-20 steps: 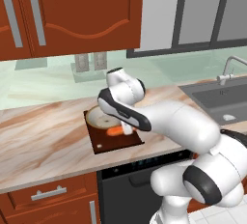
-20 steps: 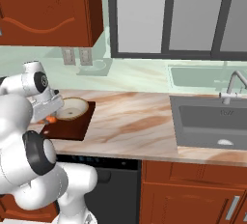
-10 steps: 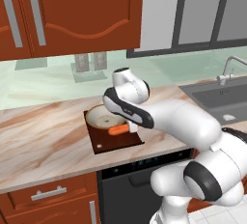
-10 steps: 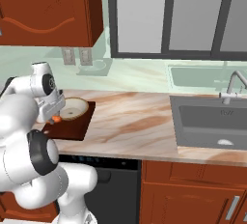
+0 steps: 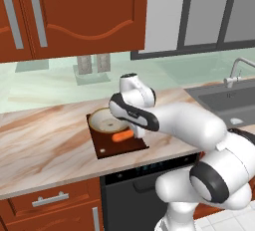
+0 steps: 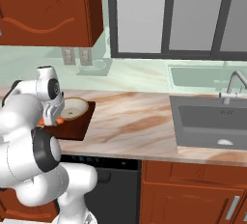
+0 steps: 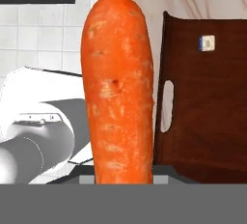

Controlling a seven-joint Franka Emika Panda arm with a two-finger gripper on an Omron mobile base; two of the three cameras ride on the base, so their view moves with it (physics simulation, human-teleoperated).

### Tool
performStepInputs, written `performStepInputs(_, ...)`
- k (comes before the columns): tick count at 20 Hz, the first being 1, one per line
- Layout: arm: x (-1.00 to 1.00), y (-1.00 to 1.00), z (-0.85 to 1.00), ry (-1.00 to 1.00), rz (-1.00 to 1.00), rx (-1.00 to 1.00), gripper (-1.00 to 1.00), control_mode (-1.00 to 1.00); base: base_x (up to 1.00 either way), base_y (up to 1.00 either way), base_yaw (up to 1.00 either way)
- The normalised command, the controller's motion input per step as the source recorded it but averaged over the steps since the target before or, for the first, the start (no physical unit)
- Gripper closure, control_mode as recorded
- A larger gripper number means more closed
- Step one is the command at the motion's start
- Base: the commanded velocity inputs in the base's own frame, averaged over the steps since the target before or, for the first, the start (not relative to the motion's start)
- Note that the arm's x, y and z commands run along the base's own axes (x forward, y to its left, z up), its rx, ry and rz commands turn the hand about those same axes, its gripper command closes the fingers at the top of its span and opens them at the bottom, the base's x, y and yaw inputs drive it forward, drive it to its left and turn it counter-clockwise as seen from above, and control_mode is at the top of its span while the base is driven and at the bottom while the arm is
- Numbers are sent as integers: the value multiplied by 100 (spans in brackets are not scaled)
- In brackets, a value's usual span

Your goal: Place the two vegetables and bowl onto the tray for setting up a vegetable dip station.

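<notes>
Bowl [image 5: 106,121] sits on tray [image 5: 107,150]; end effector [image 5: 133,134] grips carrot [image 5: 122,136] above it; carrot placement remains.

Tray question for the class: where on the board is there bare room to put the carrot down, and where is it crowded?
The tray has bare wood along its front strip, between the bowl and the counter edge, near its slot handle. The back is crowded by the bowl. The gripper holds the carrot over that front strip.

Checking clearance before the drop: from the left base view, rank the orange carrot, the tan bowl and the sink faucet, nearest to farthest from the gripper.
1. Orange carrot, in the gripper, over the dark brown wooden tray.
2. Tan round bowl, just behind, on the tray.
3. Sink faucet, far right.
</notes>
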Motion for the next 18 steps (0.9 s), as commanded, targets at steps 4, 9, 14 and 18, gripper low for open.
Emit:
performStepInputs(4,14,5,-17,0,8,4,100,-100,0,0,0)
performStepInputs(9,13,0,-15,0,1,3,100,-100,0,0,0)
performStepInputs(14,15,0,-10,0,0,2,100,-100,0,0,0)
performStepInputs(18,12,0,-8,0,0,2,100,-100,0,0,0)
